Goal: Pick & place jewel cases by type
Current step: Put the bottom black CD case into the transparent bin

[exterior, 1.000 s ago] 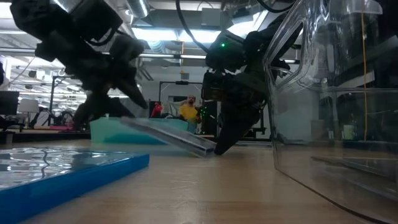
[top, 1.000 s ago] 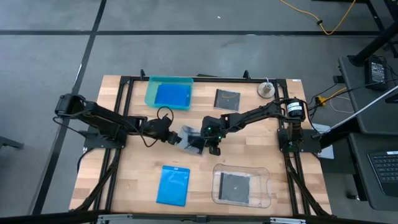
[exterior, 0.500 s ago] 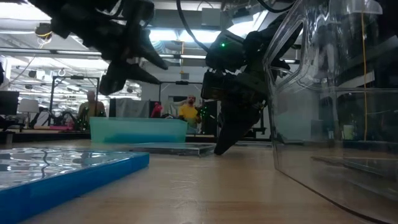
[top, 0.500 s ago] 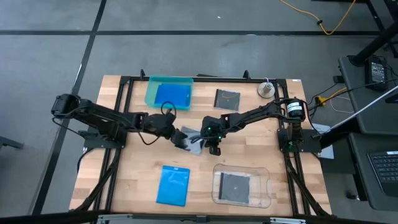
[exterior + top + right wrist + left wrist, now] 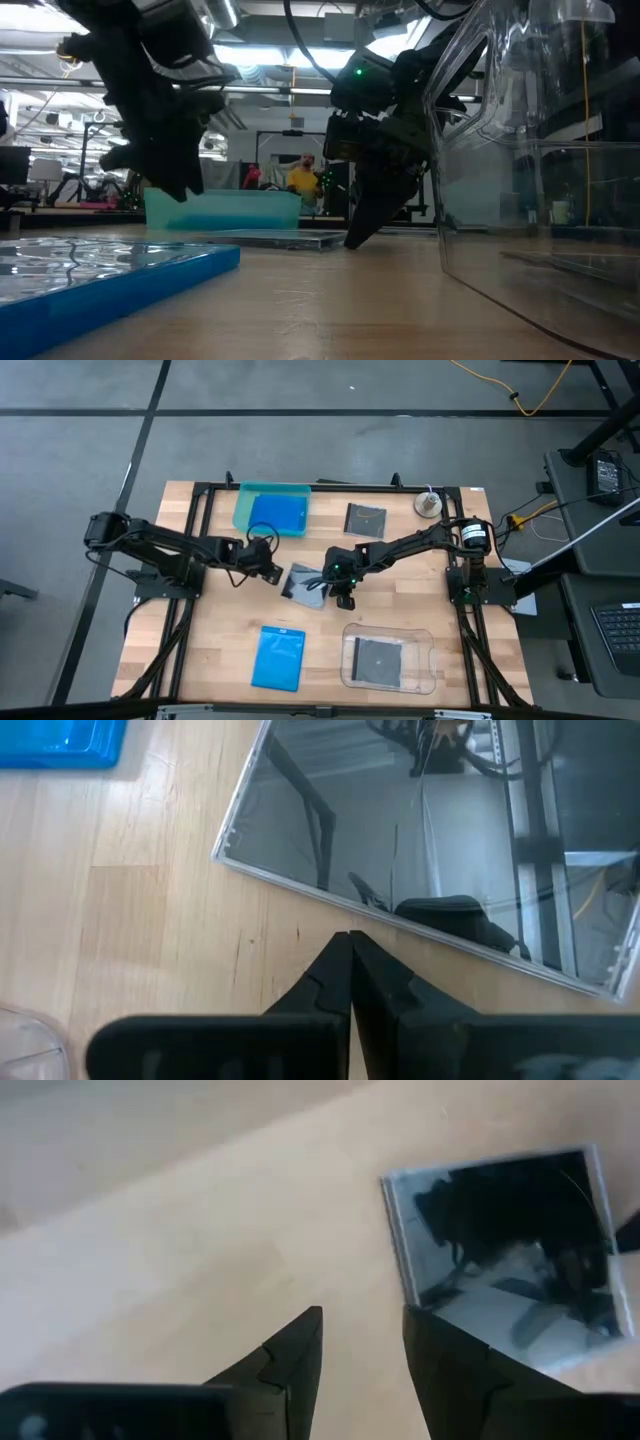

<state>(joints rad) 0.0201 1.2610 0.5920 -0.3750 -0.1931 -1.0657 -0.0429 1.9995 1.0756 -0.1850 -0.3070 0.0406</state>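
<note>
A dark grey square jewel case (image 5: 305, 582) (image 5: 270, 238) lies flat on the wood at the table's middle. My left gripper (image 5: 275, 572) (image 5: 362, 1325) hangs open above the table just left of the case, pointing down, with nothing between its fingers. My right gripper (image 5: 345, 600) (image 5: 350, 935) is shut, slanting down, its tips at the case's right edge (image 5: 340, 238). One blue jewel case (image 5: 275, 512) lies in the teal tray. Another blue one (image 5: 278, 657) lies near the front edge. A second grey case (image 5: 365, 520) lies at the back. My right gripper's shut fingertips (image 5: 352, 236) come down onto the table from the right, right beside the grey case's edge (image 5: 345, 905). I cannot tell whether they touch the case.
A large clear plastic tray (image 5: 425, 660) at the front right holds another grey case (image 5: 380, 660). The teal tray (image 5: 242, 510) stands at the back left. A small round object (image 5: 428, 504) sits at the back right. The middle grey case lies on the wood between the two arms' bases.
My left gripper has let go of the grey case and drawn back toward the table's left edge, tipping to point more steeply down. The case's raised left side has dropped, so it now lies flat; its right edge stayed by my right gripper.
</note>
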